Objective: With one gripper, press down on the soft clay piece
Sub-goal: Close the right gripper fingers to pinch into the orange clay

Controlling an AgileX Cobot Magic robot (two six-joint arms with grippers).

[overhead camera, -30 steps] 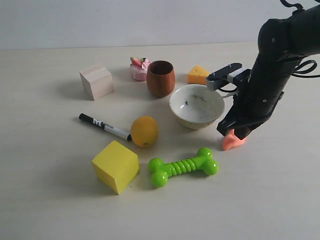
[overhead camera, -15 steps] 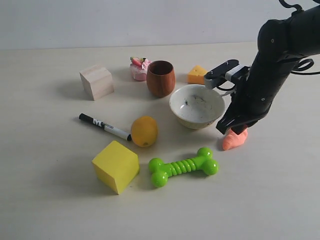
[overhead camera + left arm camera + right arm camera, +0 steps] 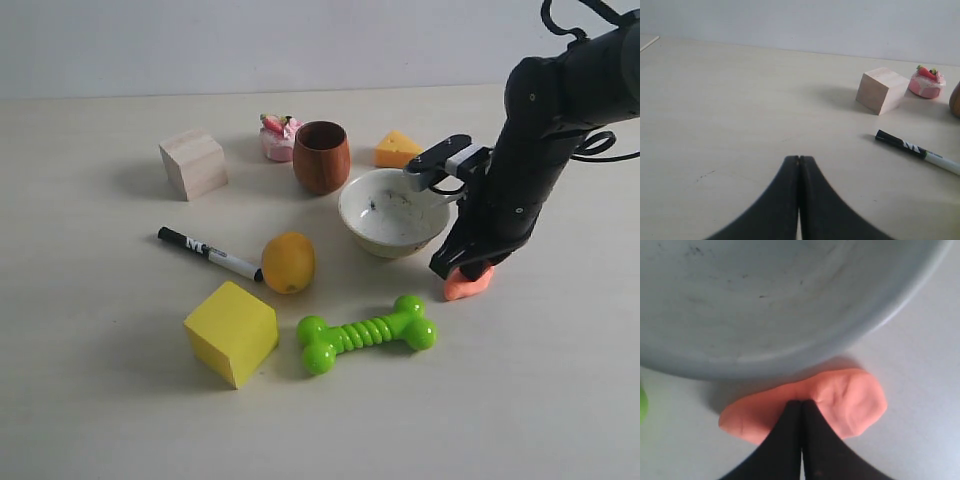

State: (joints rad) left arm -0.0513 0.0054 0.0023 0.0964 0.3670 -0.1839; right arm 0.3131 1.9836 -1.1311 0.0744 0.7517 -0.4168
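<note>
The soft clay piece (image 3: 467,287) (image 3: 850,400) is a salmon-orange tapered lump lying on the table just right of the white bowl. My right gripper (image 3: 460,270) (image 3: 801,402) is shut, its joined fingertips resting on top of the clay's middle; nothing is held between them. The black right arm hides part of the clay in the exterior view. My left gripper (image 3: 799,159) is shut and empty, high over bare table, and is out of the exterior view.
White bowl (image 3: 393,212) (image 3: 790,300) sits close beside the clay. Green bone toy (image 3: 366,333), lemon (image 3: 288,262), yellow cube (image 3: 231,332), marker (image 3: 208,253) (image 3: 917,151), wooden block (image 3: 193,163) (image 3: 882,90), pink cake toy (image 3: 279,137) (image 3: 925,83), brown cup (image 3: 321,157), cheese wedge (image 3: 397,149).
The right arm shifted slightly left and lowered, so the shut fingertips now bear on the clay, which looks a little flatter. The left gripper's earlier state is not shown.
</note>
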